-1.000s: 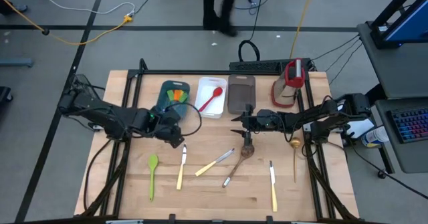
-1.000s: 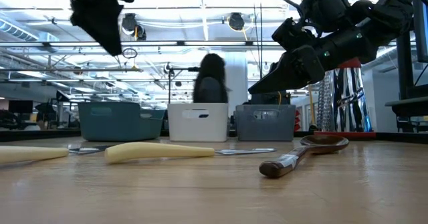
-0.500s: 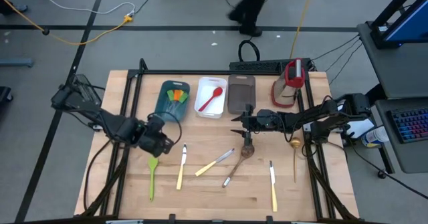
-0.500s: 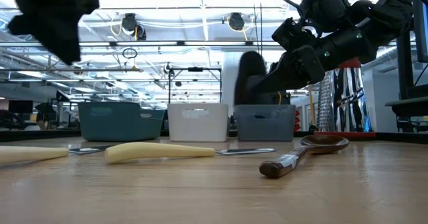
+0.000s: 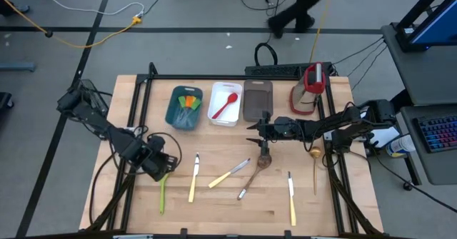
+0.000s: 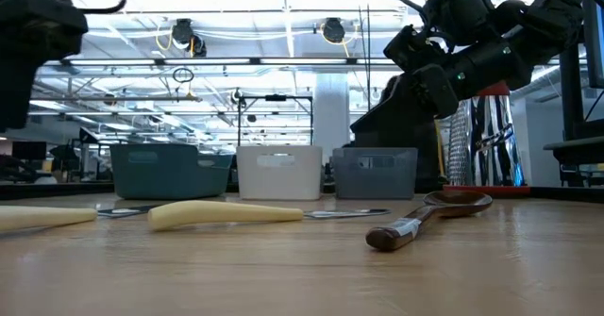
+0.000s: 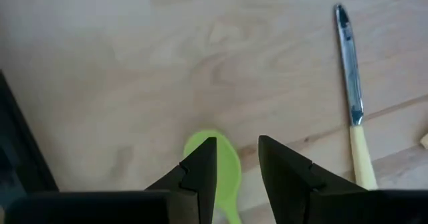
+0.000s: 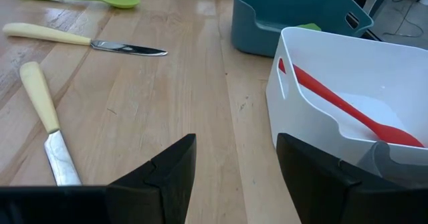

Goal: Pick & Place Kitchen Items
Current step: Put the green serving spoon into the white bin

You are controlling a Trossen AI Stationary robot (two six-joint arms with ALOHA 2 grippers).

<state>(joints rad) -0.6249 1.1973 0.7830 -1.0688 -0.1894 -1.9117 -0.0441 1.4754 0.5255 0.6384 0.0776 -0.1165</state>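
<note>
Four camera views of one table (image 5: 136, 89).
High view: slanting steeply down from above, whole table and floor beyond. Low view: at tabletop height, level across the wood toward three trays (image 6: 278, 173) and the room. Left wrist view: close, looking down past its fingers (image 7: 200, 170) onto a green spoon (image 7: 224, 167) and a knife (image 7: 351, 97), both also in the high view. Right wrist view: low, facing the white tray (image 8: 348, 90) and teal tray (image 8: 294, 13), shared with high and low views.
</note>
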